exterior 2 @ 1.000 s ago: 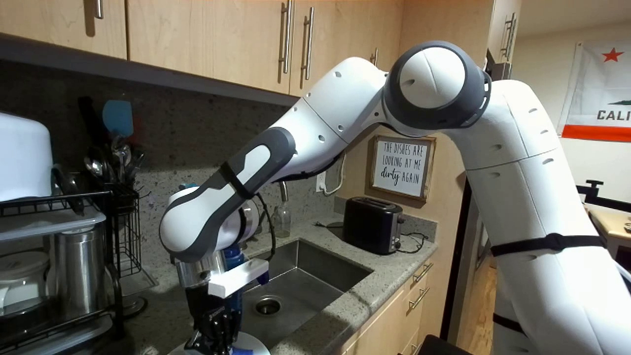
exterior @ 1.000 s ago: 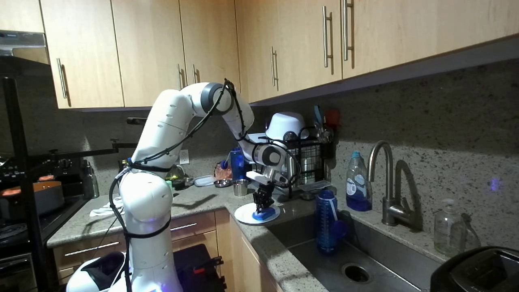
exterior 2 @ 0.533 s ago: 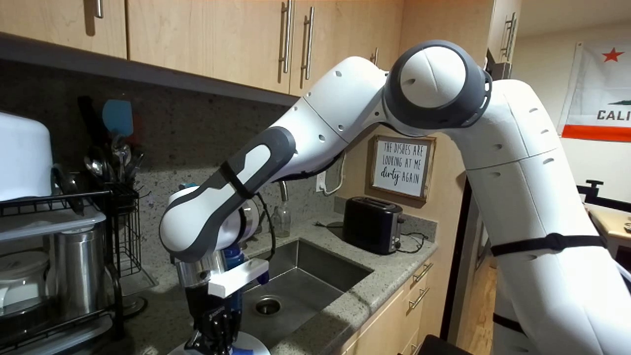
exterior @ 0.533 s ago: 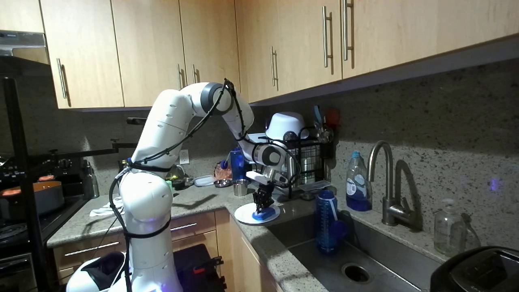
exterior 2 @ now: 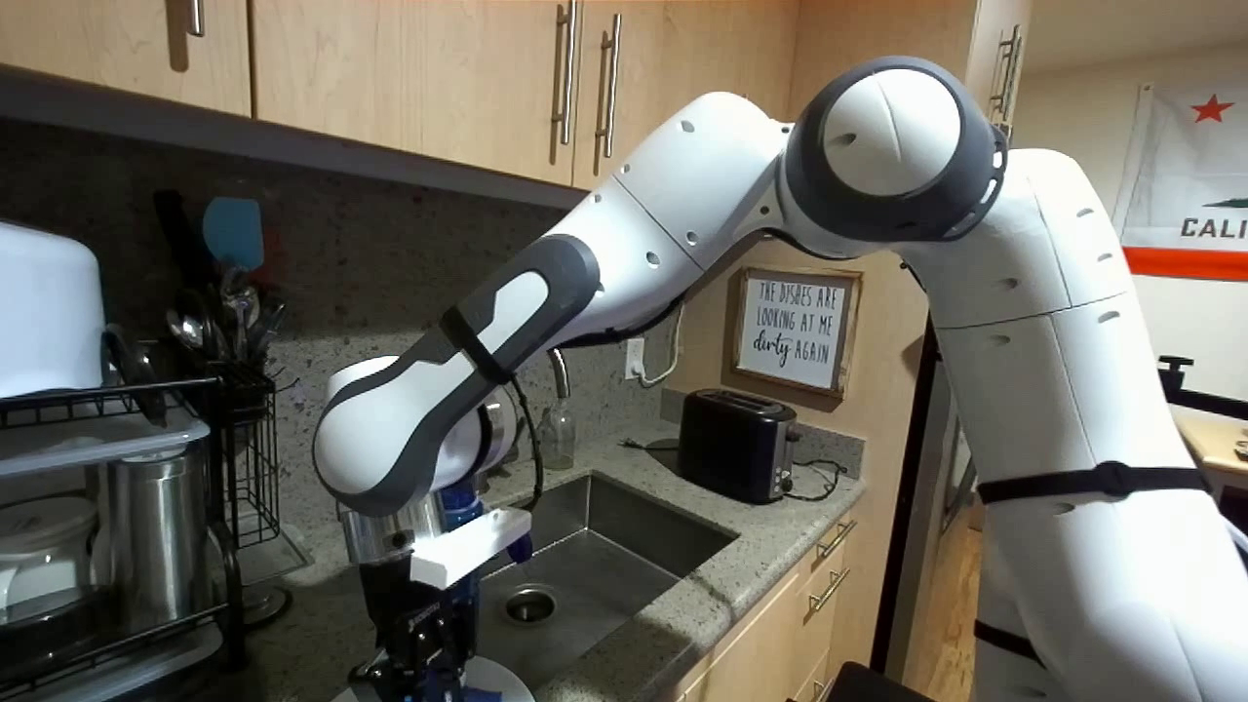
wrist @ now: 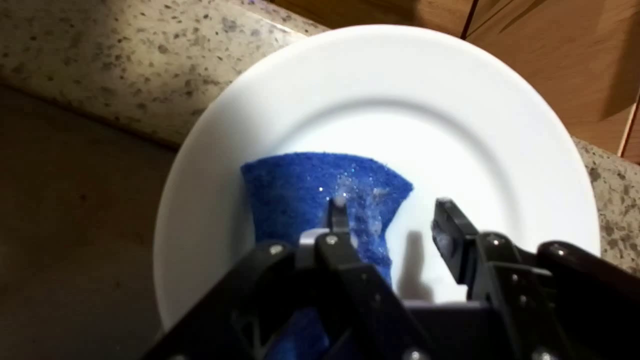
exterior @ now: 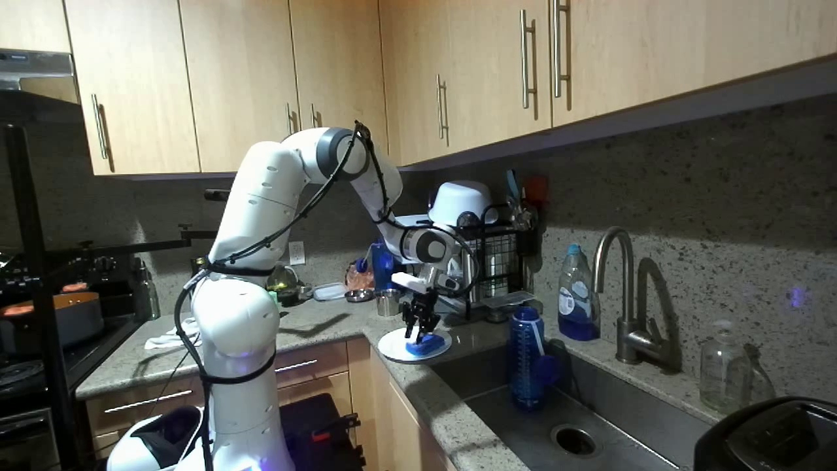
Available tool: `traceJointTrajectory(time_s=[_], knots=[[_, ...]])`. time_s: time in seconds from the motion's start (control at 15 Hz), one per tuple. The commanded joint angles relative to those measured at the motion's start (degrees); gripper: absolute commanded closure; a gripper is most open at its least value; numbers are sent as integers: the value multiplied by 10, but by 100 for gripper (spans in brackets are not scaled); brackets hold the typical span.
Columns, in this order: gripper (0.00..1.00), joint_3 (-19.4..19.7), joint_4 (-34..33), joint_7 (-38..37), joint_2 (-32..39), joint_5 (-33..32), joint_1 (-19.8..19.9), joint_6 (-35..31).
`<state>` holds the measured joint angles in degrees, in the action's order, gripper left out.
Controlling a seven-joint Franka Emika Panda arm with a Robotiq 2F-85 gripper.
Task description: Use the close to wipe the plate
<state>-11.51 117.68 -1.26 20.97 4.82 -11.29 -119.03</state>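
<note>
From above, the wrist view took in most of a round white plate (wrist: 390,65) on a speckled stone counter (wrist: 150,65), and showed that a blue fibrous sponge (wrist: 295,185) with inward-curving sides glistened as if wet, a detail too small to make out in both exterior views. In an exterior view the lower frame edge cut across the plate. A dark pot (exterior: 78,320) with an orange inside showed in an exterior view only; a black toaster (exterior 2: 736,444) stood whole in an exterior view.

A wood-framed white sign (exterior 2: 798,331) read "THE DISHES ARE LOOKING AT ME dirty AGAIN". A white flag (exterior 2: 1185,166) with a red star and stripe, running out of frame, carried the letters "CALI". The label on a clear bottle of blue liquid (exterior: 579,301) was too small to read, as was the pale lettering on the black two-fingered gripper (wrist: 392,212).

The gripper pointed down with its fingers (wrist: 452,232) parted wide. The sponge lay on the plate beneath it, left of the plate's middle in the wrist view. There, one finger overlapped the sponge, while the opposite one stood over bare plate, apart from the sponge's edge. Whether the overlapping finger touched the sponge could not be told
</note>
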Motion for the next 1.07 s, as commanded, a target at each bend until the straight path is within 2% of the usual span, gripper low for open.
traceJointTrajectory(time_s=[0.0,0.13,0.2,1.0], knots=[[18,-3,58,-2,-74,-6,-9,-21],[3,-6,80,-7,-108,-6,-15,-22],[0,-8,89,-9,-125,-8,-19,-21],[0,-44,197,-50,-309,-9,-50,-13]])
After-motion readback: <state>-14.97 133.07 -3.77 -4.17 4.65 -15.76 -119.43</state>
